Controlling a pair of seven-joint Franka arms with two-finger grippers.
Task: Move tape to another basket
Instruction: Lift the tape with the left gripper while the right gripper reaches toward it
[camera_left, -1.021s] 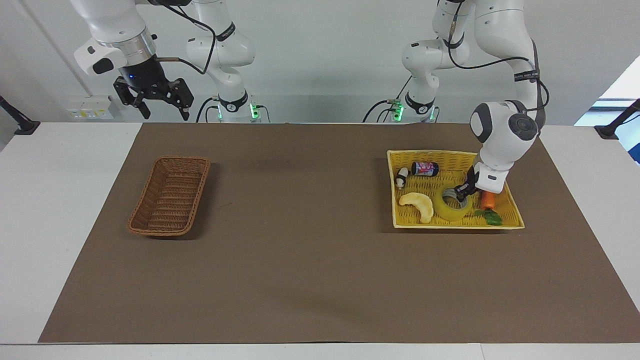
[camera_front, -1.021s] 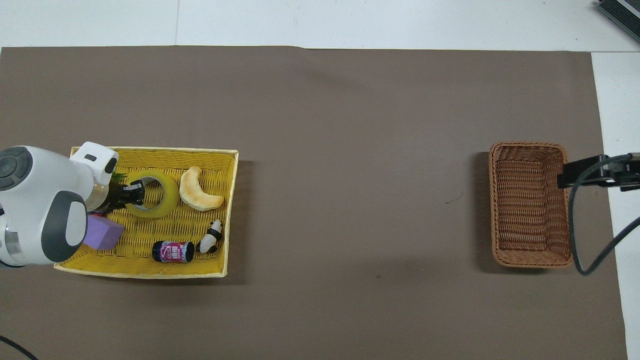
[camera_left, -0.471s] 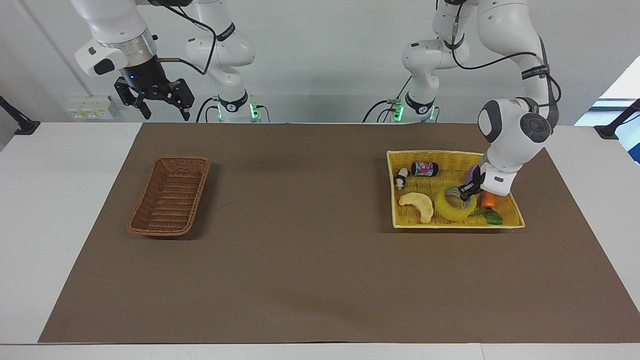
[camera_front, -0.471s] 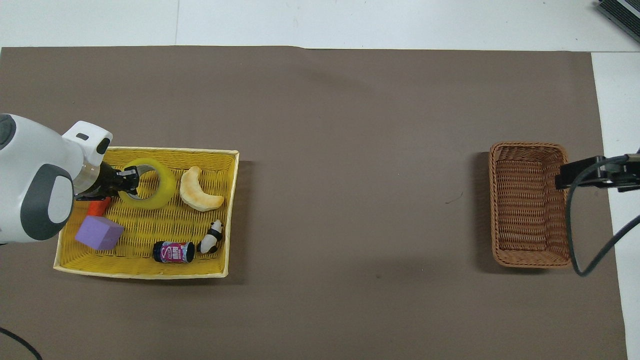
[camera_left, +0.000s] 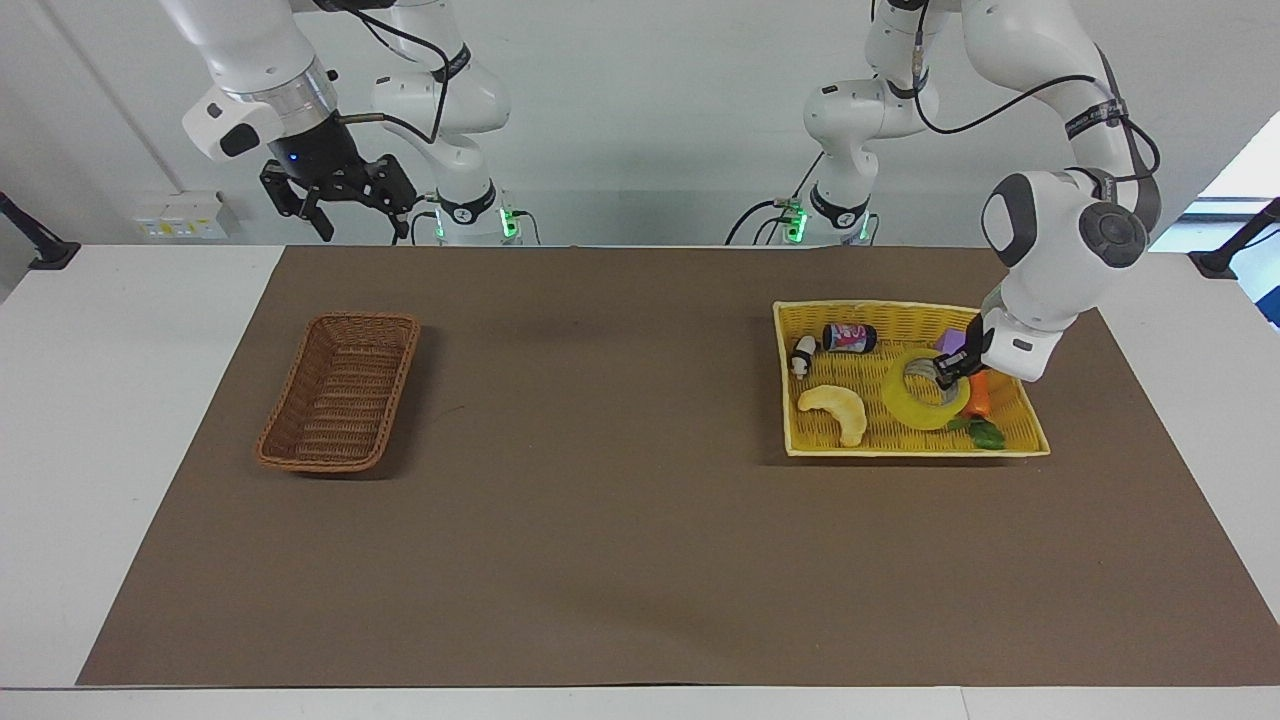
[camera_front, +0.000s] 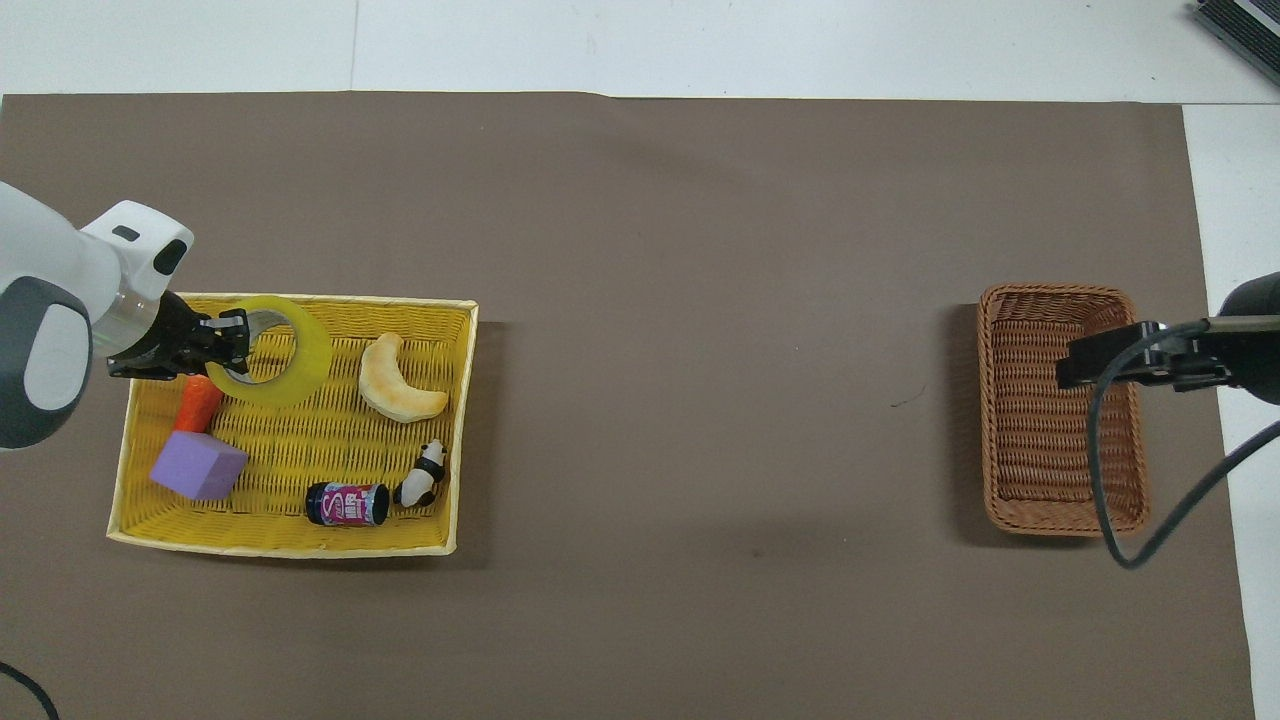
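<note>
Read as a clock face in the facing view, the right claw (camera_left: 362, 232) hangs high at about eleven o'clock of the brown mat (camera_left: 620, 500), its fingers spread and holding nothing. Below it, at nine o'clock of the mat, the brown wicker basket (camera_left: 362, 319) rests on the tabletop (camera_left: 120, 400) with nothing in it.

At three o'clock of the mat sits the yellow tray (camera_left: 880, 451). Inside it, the panda figure (camera_left: 803, 355) is at ten o'clock, the banana-like toy (camera_left: 835, 408) at eight, and the small can (camera_left: 850, 337) on its side at eleven. The tape (camera_left: 915, 408) is near the tray's middle, tilted with its open core facing up toward the facing camera. The left claw (camera_left: 950, 372) is clenched on the roll's rim at its two o'clock edge, one finger inside the core. Whether the roll's lower edge touches the weave cannot be told.

The purple block (camera_left: 950, 342) is at one o'clock of the tray, the carrot (camera_left: 978, 398) at four, just beside the tape, and its green leaves (camera_left: 985, 433) at five.
</note>
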